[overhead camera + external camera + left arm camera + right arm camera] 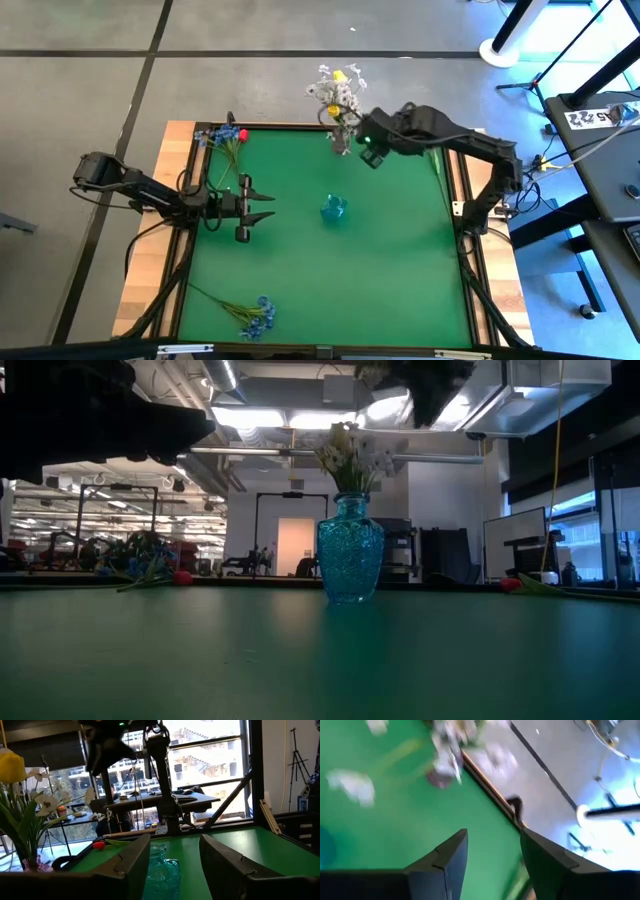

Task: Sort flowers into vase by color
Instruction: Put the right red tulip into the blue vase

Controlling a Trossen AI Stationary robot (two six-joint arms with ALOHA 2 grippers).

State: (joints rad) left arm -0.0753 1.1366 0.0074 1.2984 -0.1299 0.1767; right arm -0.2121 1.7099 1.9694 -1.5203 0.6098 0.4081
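Flowers, blue (258, 317): a spray lying flat at the table's (390, 270) near edge, left of centre.
Left gripper (262, 208): raised over the table's left half, jaws spread, nothing between them, pointing at the vase.
Blue vase (333, 209): upright mid-table, apart from both grippers.
Right gripper (362, 148): raised near the far edge, jaws apart, empty.
Far edge: red and blue stems (226, 138) at the left corner; white and yellow flowers (337, 92) bunched in a second vase (341, 140).

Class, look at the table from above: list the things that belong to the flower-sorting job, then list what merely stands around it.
Belongs to the job:
blue vase
vase of white and yellow flowers
red and blue flowers
blue flowers

Just around:
white stand base
desk
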